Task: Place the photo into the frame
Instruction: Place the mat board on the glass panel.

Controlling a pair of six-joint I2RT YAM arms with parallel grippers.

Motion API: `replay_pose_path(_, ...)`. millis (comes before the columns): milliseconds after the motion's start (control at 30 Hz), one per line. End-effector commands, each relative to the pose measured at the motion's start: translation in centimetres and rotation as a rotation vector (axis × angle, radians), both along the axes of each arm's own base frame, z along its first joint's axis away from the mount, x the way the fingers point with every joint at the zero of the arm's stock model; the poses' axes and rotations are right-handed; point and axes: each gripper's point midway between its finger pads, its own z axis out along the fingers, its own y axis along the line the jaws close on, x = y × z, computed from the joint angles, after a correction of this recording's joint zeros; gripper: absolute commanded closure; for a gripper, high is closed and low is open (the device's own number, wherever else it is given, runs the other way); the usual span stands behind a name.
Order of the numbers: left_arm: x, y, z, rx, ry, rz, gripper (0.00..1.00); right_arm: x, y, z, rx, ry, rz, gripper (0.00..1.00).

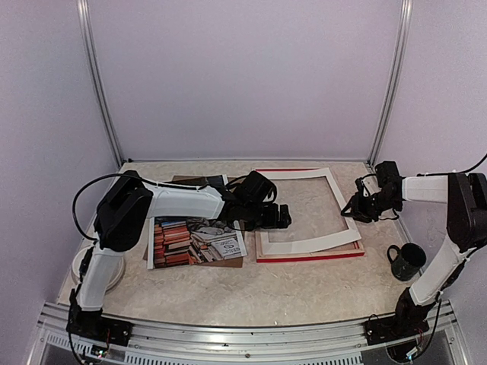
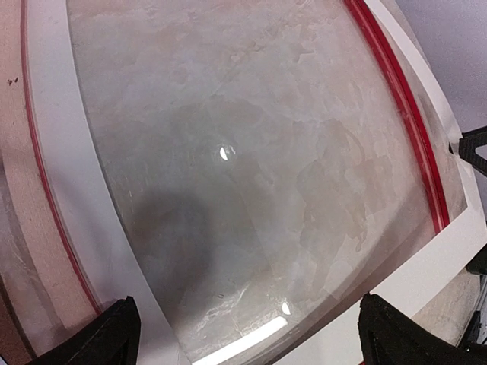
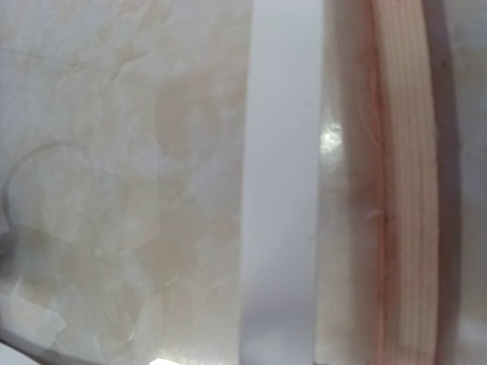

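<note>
**Photo out on the counter, frame holding only the mat**

The frame lies flat on the counter, right of centre in the top view, with a red rim showing along its near and far sides. A white mat lies askew on it, its far right corner running out over the red rim. Inside the opening there is only a clear pane with bright glints, and the marbled counter shows through it.

The photo is not in the frame. It lies face up at the frame's 9 o'clock, just beside it, on a brown backing board whose edge shows along the near side. The left arm crosses over the photo's far part.

The left pincer is at the frame's left side. In its wrist view its fingertips stand spread wide at the two lower corners with nothing between them, above the pane and the mat's white strip.

The right pincer is at the frame's 3 o'clock edge. Its wrist view shows no fingers, only the mat strip and the frame's pale wood side, but its jaws stand part open.

A dark mug stands upright at the frame's 4 o'clock, near it. Its contents cannot be made out.
</note>
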Motion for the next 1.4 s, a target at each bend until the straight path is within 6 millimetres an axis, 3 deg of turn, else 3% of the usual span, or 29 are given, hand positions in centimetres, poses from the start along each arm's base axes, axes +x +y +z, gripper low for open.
replay_pose_path(0, 0.0, 2.0, -2.0, 0.082, 0.012, 0.052, 0.01, -0.3, 0.1, -0.2, -0.028, 0.016, 0.008, 0.65)
replay_pose_path(367, 1.0, 3.5, -3.0, 0.082, 0.051, 0.085, 0.01, -0.3, -1.0, -0.8, -0.114, 0.039, -0.027, 0.59)
replay_pose_path(600, 0.7, 2.7, -2.2, 0.025, 0.06, 0.052, 0.01, 0.0, -1.2, -0.3, -0.145, 0.024, -0.032, 0.56)
replay_pose_path(767, 0.7, 1.3, 1.9, -0.096, 0.017, 0.011, 0.01, 0.1, 0.2, 1.3, -0.087, -0.035, 0.01, 0.55)
replay_pose_path(900, 1.2, 0.8, 7.6, -0.208, -0.053, -0.008, 0.01, 0.2, 1.5, 2.0, -0.062, -0.066, 0.05, 0.52)
replay_pose_path(967, 1.6, 1.2, 10.1, -0.249, -0.085, -0.004, 0.01, 0.2, 1.8, 2.4, -0.075, -0.081, 0.061, 0.45)
replay_pose_path(1067, 2.4, 3.2, 13.2, -0.269, -0.12, 0.033, 0.01, 0.3, 2.4, 3.4, -0.091, -0.118, 0.073, 0.33)
replay_pose_path(1133, 2.6, 5.1, 13.9, -0.238, -0.133, 0.076, 0.01, 0.2, 3.2, 4.3, -0.075, -0.143, 0.093, 0.29)
replay_pose_path(1267, 2.4, 9.8, 13.0, -0.144, -0.136, 0.178, 0.01, 0.1, 5.5, 6.2, -0.021, -0.183, 0.14, 0.26)
replay_pose_path(1367, 1.9, 13.9, 11.1, -0.119, -0.083, 0.262, 0.01, 0.0, 7.5, 7.3, 0.011, -0.2, 0.176, 0.26)
